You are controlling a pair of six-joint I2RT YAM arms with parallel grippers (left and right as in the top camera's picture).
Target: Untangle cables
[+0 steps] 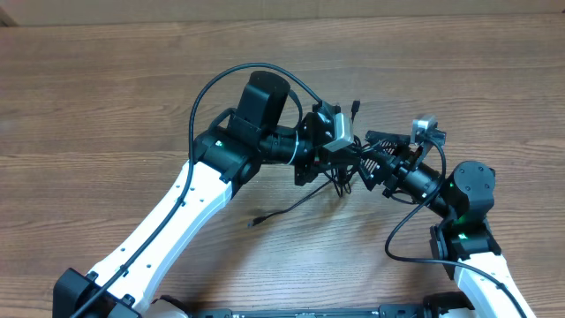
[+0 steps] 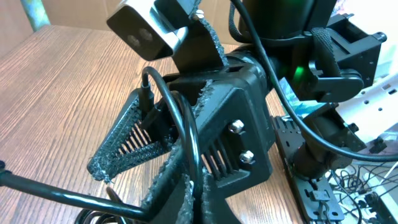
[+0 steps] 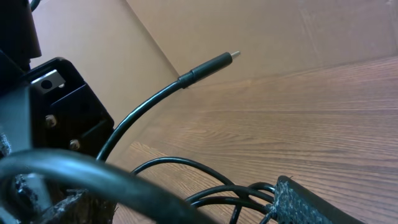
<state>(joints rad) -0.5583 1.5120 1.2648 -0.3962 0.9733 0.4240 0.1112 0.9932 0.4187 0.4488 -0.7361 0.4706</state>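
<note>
The cables (image 1: 340,184) hang as a small black bunch over the wooden table between my two grippers, with one loose tail ending in a plug (image 1: 254,221) toward the front. My left gripper (image 1: 338,163) sits over the bunch. In the left wrist view its pads (image 2: 177,186) are pinched on one thin black cable (image 2: 186,134) that arches upward. My right gripper (image 1: 371,157) faces it from the right, open, and its textured fingers (image 2: 121,146) spread wide. Cable loops (image 3: 249,190) lie between its fingers (image 3: 311,202). A straight plug end (image 3: 214,63) sticks up in the air.
The wooden table (image 1: 106,88) stretches to the left and back. The thick arm cable (image 1: 229,75) loops over my left wrist. The right arm's base with loose wires (image 2: 367,180) stands well behind the right gripper.
</note>
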